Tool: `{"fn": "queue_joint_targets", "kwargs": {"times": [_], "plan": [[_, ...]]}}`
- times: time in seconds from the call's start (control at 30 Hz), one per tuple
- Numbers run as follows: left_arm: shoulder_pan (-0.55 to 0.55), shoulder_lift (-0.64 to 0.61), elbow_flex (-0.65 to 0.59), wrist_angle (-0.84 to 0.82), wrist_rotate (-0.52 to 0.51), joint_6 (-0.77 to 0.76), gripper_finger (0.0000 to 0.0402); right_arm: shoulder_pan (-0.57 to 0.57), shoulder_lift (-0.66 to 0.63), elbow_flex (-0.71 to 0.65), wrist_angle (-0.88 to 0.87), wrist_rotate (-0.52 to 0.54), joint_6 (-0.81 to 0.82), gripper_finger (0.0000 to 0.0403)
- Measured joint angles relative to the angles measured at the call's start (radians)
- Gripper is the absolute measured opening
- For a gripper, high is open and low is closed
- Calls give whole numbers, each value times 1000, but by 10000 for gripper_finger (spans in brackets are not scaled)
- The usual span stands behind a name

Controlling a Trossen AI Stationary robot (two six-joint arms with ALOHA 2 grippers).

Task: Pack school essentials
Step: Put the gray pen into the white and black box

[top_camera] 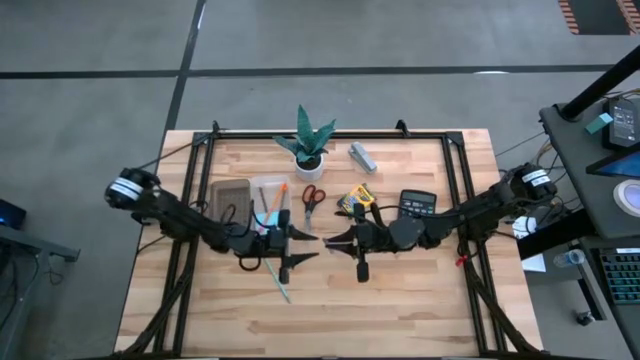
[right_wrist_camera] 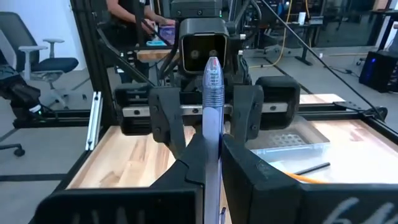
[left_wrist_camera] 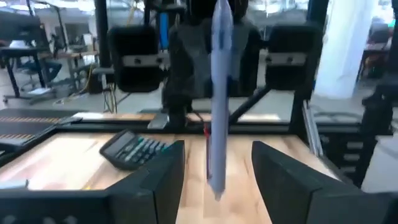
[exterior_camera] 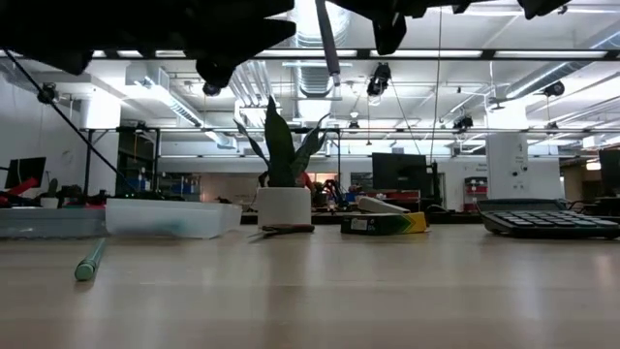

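Note:
Both grippers meet nose to nose above the middle of the table. My right gripper [top_camera: 336, 240] [right_wrist_camera: 211, 155] is shut on a grey-blue pen [right_wrist_camera: 212, 93] that stands upright. My left gripper [top_camera: 304, 245] [left_wrist_camera: 217, 180] is open, with one finger on either side of the pen [left_wrist_camera: 217, 112], and touches nothing. A clear plastic case [top_camera: 266, 198] with pens inside lies left of the middle. Red-handled scissors [top_camera: 312, 196] and a yellow crayon box [top_camera: 355, 200] lie flat beside it. A teal pencil [top_camera: 281, 283] [exterior_camera: 89, 260] lies on the wood nearer the front. My right gripper pinches the pen's shaft [right_wrist_camera: 211, 140] between its two fingers. The fingers reach in level from the table's right and lie across the pen. The pen stands upright and clear of the table, its top end [right_wrist_camera: 212, 67] above the fingers and its lower end [exterior_camera: 335, 68] hanging free.
A potted plant [top_camera: 308, 142] and a silver object [top_camera: 362, 156] stand at the far side. A black calculator [top_camera: 417, 203] lies right of the crayon box, and a brown tray [top_camera: 228, 196] left of the clear case. The near half of the table [top_camera: 400, 310] shows bare wood.

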Motion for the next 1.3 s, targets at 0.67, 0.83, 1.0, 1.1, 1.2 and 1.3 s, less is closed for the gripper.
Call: {"fn": "queue_joint_targets", "kwargs": {"times": [0.67,0.83,1.0,1.1,1.2,1.3], "plan": [[60,192,138,149,126,0,138,0,0,0,11,1,-31,18],[65,189,137,145,126,1,54,0,0,0,29,0,-60,18],[73,189,135,145,133,-1,17,0,0,0,28,3,-52,40],[75,189,135,142,126,-7,18,0,0,-2,29,2,-53,70],[75,189,135,142,120,-7,18,0,0,-2,28,2,-53,107],[75,189,135,130,95,-11,18,0,-10,-3,2,2,-61,142]]}}
